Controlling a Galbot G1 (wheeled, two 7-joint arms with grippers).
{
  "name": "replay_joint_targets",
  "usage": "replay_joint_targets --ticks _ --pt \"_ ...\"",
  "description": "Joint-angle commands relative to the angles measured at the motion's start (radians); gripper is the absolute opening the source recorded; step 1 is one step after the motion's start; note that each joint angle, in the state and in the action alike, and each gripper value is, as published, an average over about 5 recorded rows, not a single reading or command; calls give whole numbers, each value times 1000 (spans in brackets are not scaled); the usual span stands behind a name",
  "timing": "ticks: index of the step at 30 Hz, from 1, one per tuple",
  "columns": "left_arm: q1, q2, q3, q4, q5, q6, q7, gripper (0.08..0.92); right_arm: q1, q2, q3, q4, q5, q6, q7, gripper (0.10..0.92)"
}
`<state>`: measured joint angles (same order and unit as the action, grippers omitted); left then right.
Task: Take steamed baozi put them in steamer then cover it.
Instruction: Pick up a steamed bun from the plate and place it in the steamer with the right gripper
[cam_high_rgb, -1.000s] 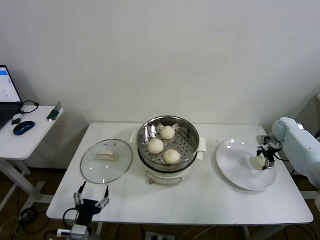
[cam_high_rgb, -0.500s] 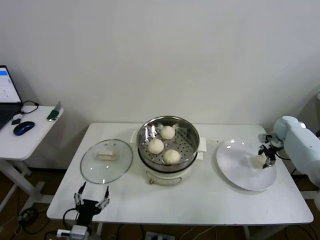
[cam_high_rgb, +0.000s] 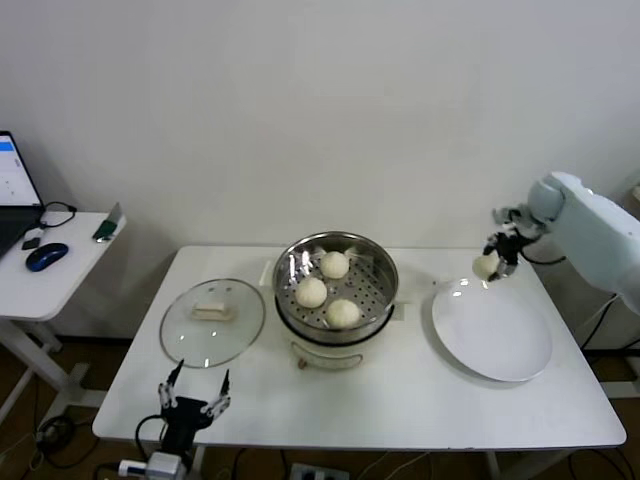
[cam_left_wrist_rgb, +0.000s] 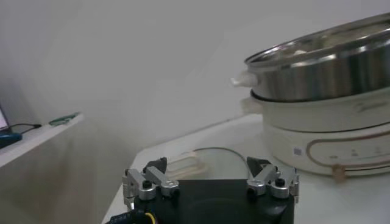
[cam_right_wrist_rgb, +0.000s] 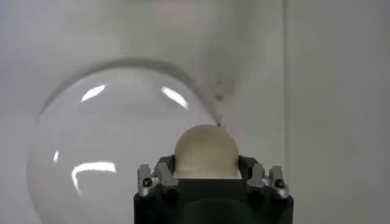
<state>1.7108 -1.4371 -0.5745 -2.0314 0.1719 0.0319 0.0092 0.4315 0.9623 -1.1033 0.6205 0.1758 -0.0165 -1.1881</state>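
The right gripper (cam_high_rgb: 497, 258) grips the last baozi (cam_high_rgb: 486, 265) above the plate (cam_high_rgb: 492, 335), and next must carry it over the steamer (cam_high_rgb: 337, 285); the open left gripper (cam_high_rgb: 192, 404) waits near the cover (cam_high_rgb: 213, 321).

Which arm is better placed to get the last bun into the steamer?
Right. The right gripper already holds the last baozi lifted above the white plate, beside the steamer. The left gripper sits open at the table's near edge, in front of the glass cover.
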Motion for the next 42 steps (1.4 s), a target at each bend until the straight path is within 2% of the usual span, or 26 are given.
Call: replay_joint_targets --ticks 1,8,17,29,42 --pt "21 -1 40 -38 14 0 15 823 346 135 -438 146 495 -149 21 678" --pt "37 10 69 -60 15 -6 14 823 438 237 -617 262 698 -204 63 679" --pt "30 23 76 -75 20 -5 15 823 402 274 -696 386 731 -243 130 679" --pt "14 33 66 -61 20 -6 14 823 272 385 -691 319 725 -250 151 685" --pt "1 41 61 -38 16 -10 13 823 189 404 -679 249 671 -242 153 687"
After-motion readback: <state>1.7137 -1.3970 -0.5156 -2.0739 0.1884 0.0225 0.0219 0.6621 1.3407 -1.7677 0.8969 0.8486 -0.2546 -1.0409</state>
